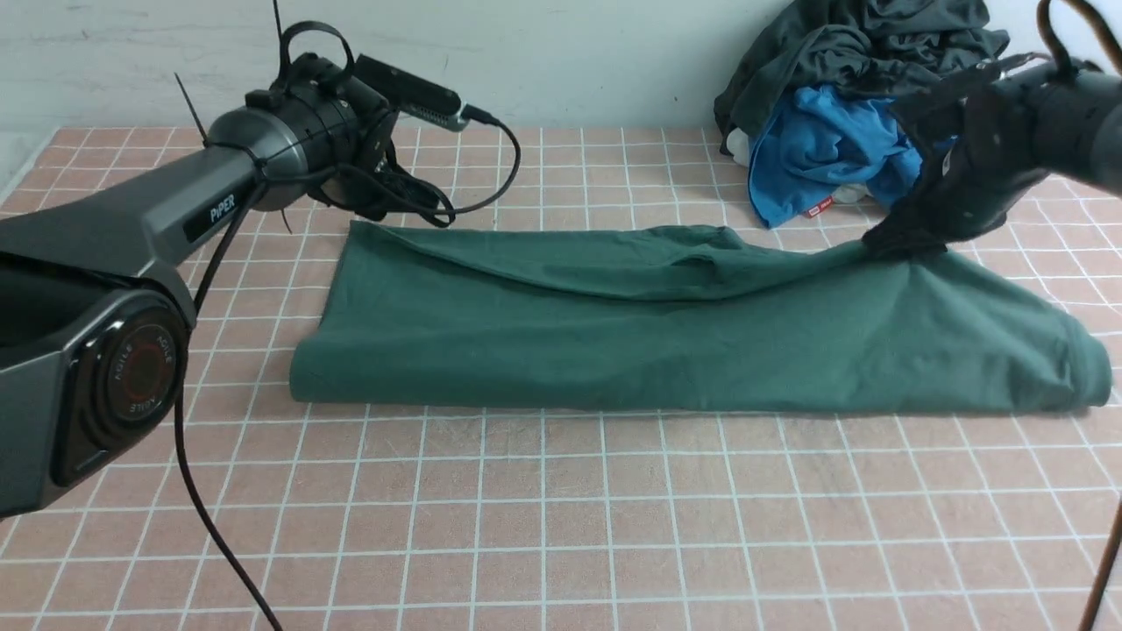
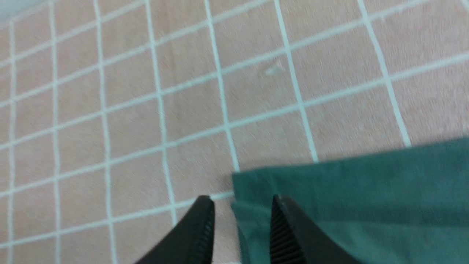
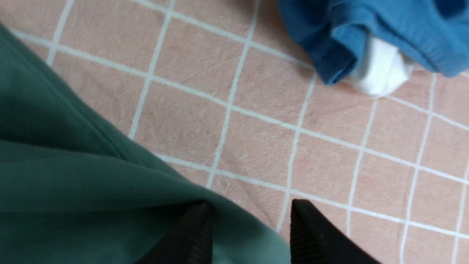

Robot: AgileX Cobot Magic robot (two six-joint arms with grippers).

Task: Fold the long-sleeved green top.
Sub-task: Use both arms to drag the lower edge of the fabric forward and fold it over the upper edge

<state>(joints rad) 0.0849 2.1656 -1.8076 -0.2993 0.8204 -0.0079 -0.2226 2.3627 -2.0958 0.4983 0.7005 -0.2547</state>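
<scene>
Most of the middle of the pink tiled table (image 1: 561,526) was covered by the green long-sleeved top (image 1: 666,342), folded into 1 long band that ran from left of centre almost to the right edge. We saw its near edge lying straight and rounded. Its far edge was rumpled, with a fold of cloth rising toward the right.

The left gripper (image 2: 242,200) hung at the band's far left corner. Its jaws stood apart, with bare table and the corner's edge showing in the gap, and they clamped nothing. The right gripper (image 3: 249,203) was low at the far edge toward the right end, where the cloth peaked up. Its jaws were parted too, 1 finger over the green fabric and the other over bare table.

At the far right, against the wall (image 1: 570,53), a dark grey garment (image 1: 859,44) lay heaped over a bright blue garment (image 1: 824,149), just beyond the right gripper. We noted a white item (image 3: 381,73) poking out beneath the blue cloth.
</scene>
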